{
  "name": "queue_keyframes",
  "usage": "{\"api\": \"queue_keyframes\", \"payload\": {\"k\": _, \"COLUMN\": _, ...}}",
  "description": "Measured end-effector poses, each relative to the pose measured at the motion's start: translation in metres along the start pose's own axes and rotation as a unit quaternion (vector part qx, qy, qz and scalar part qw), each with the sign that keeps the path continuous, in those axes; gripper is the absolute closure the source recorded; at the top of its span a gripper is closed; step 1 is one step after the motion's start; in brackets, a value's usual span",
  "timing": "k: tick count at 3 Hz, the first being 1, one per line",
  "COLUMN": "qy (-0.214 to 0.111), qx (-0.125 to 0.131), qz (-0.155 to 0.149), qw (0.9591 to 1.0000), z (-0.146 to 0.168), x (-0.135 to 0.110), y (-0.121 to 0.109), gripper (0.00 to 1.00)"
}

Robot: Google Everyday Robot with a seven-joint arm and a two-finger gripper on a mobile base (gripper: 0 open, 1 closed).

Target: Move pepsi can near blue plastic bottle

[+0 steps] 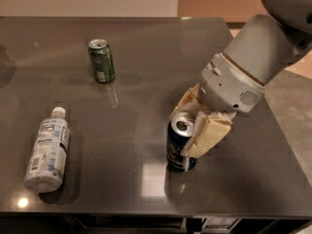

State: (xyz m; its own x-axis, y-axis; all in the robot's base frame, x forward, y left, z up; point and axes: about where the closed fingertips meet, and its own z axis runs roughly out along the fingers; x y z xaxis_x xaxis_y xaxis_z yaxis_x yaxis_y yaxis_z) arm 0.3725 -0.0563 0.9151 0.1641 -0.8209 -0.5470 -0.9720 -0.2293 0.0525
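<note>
One camera view: raised, tilted down across the dark grey glossy surface [146,57] toward its far edge, medium range. Cream two-finger gripper [185,133] right of centre, jaws clamping the dark navy aluminium pepsi can [176,154]; most surface lies left of the jaws.

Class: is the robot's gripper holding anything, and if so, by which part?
The gripper holds the pepsi can by its upper sides, just below the rim; the can's base rests on the table.

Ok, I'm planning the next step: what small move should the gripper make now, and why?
Probably lift the pepsi can slightly. The gripper looks closed around it, the can stands on the table, and the bottle lies far off at the other end.
</note>
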Motion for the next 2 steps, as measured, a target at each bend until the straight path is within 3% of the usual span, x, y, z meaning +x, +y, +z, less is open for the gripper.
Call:
{"api": "queue_keyframes", "payload": {"k": 1, "qy": -0.011, "qx": -0.006, "qz": -0.009, "qw": 0.9999, "z": 0.004, "x": -0.028, "y": -0.014, "gripper": 1.00}}
{"api": "queue_keyframes", "payload": {"k": 2, "qy": -0.027, "qx": -0.021, "qz": -0.021, "qw": 0.9992, "z": 0.015, "x": -0.059, "y": -0.026, "gripper": 1.00}}
